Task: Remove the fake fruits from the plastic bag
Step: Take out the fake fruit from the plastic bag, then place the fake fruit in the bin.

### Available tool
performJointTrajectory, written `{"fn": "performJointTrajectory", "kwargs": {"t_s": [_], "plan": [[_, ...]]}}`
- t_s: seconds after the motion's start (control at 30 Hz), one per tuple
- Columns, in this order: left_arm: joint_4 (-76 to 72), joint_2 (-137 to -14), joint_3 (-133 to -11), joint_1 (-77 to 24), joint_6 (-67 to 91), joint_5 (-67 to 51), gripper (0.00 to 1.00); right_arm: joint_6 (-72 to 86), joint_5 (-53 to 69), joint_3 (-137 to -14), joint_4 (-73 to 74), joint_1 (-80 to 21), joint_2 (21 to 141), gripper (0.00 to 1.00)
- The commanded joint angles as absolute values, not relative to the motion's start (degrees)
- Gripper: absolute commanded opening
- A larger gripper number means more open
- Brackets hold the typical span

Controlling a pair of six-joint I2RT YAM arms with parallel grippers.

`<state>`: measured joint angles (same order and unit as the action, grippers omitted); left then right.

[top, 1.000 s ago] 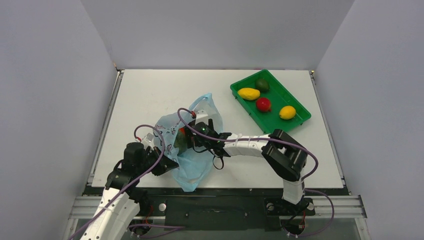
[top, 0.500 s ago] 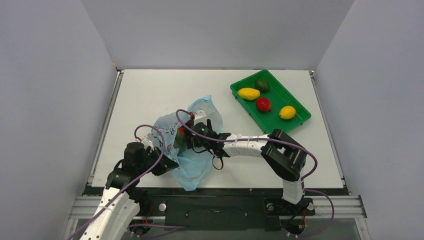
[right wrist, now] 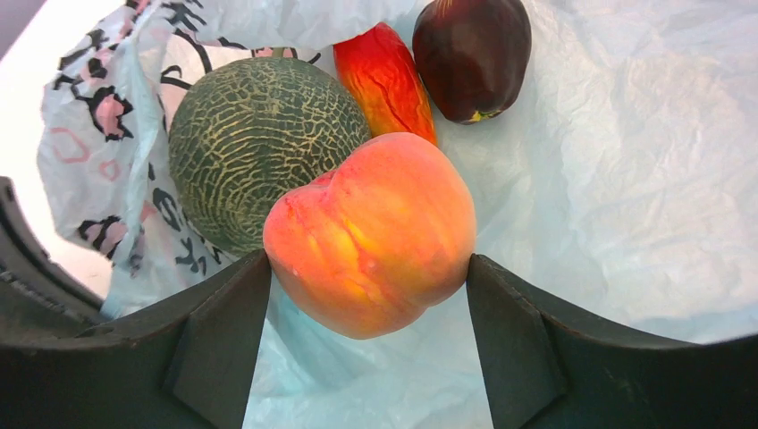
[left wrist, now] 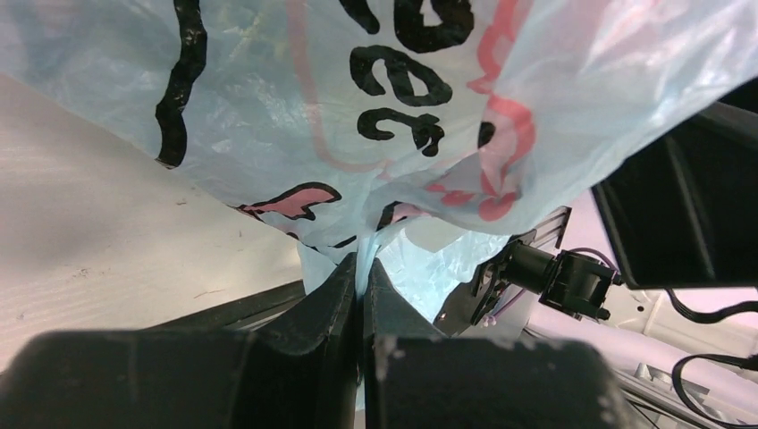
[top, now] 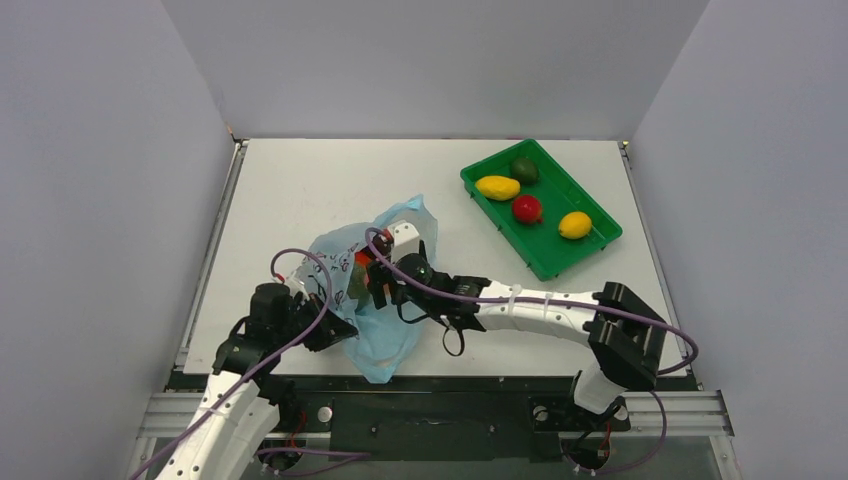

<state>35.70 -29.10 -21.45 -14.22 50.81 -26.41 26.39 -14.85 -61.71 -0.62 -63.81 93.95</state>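
The light-blue plastic bag (top: 385,335) lies at the near left of the table, mouth toward the right arm. My left gripper (top: 335,328) is shut on a fold of the bag's edge (left wrist: 360,268). My right gripper (top: 372,275) reaches into the bag's mouth. In the right wrist view its two fingers press both sides of the orange-pink peach (right wrist: 371,232). Behind the peach inside the bag (right wrist: 626,179) lie a red-orange elongated fruit (right wrist: 384,80), a dark purple-brown fruit (right wrist: 472,54) and a green netted melon (right wrist: 255,147).
A green tray (top: 556,190) stands at the back right, holding two yellow fruits (top: 497,187), a dark green avocado-like fruit (top: 524,169) and a red fruit (top: 527,208). Grey walls enclose the table on three sides.
The right arm's elbow has swung to the right and nearer, and its wrist sits higher in the bag's mouth. The left gripper holds the bag as before.
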Motion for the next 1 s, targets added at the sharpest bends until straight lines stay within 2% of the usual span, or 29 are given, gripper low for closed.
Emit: {"fn": "performJointTrajectory", "kwargs": {"t_s": [0.0, 0.27, 0.47, 0.7, 0.83, 0.97], "plan": [[31.3, -29.5, -22.6, -14.6, 50.2, -27.1, 0.0, 27.8, -15.5, -59.7, -1.0, -63.8, 88.1, 0.14], [29.0, -31.3, -22.4, -14.7, 50.6, -27.6, 0.0, 27.1, -11.3, -58.2, -1.0, -62.6, 79.8, 0.0], [28.3, -31.8, -22.3, -14.9, 50.3, -27.6, 0.0, 22.2, -16.1, -52.4, 1.1, -59.5, 69.0, 0.0], [27.8, -31.3, -21.6, -15.0, 50.6, -27.9, 0.0, 19.0, -20.4, -36.6, -10.1, -55.6, 50.6, 0.0], [27.8, -31.5, -21.8, -15.0, 50.4, -28.0, 0.0, 21.5, -25.9, -33.3, -10.0, -50.5, 46.6, 0.0], [27.7, -32.5, -21.9, -15.1, 50.2, -28.2, 0.0, 24.8, -31.8, -33.6, -7.8, -42.7, 47.5, 0.0]]}}
